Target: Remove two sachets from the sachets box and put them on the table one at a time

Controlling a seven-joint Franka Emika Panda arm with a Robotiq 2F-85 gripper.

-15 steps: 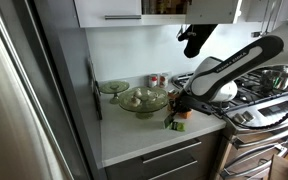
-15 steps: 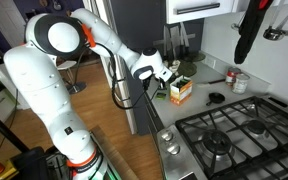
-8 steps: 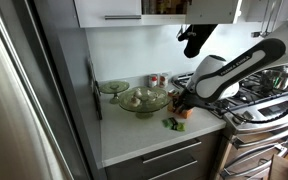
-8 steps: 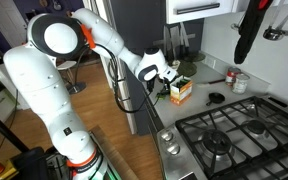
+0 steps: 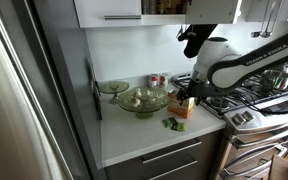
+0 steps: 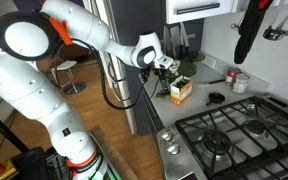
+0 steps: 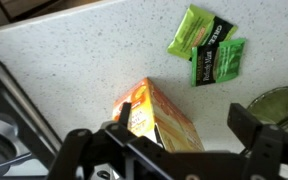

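Observation:
Two green sachets lie flat and side by side on the white table, free of the gripper. In an exterior view the sachets rest near the table's front edge. The yellow-orange sachets box stands just beside them, its top flap open; it also shows in both exterior views. My gripper hangs open above the box with nothing between its fingers. Both exterior views show the gripper raised over the box.
Two green glass bowls stand behind the sachets toward the wall. A steel gas stove borders the table past the box. A small jar sits by the burners. A tall fridge closes off the table's other end.
The gripper was shut low over the table beside the box; it has opened, left a sachet next to the other one, and risen above the box.

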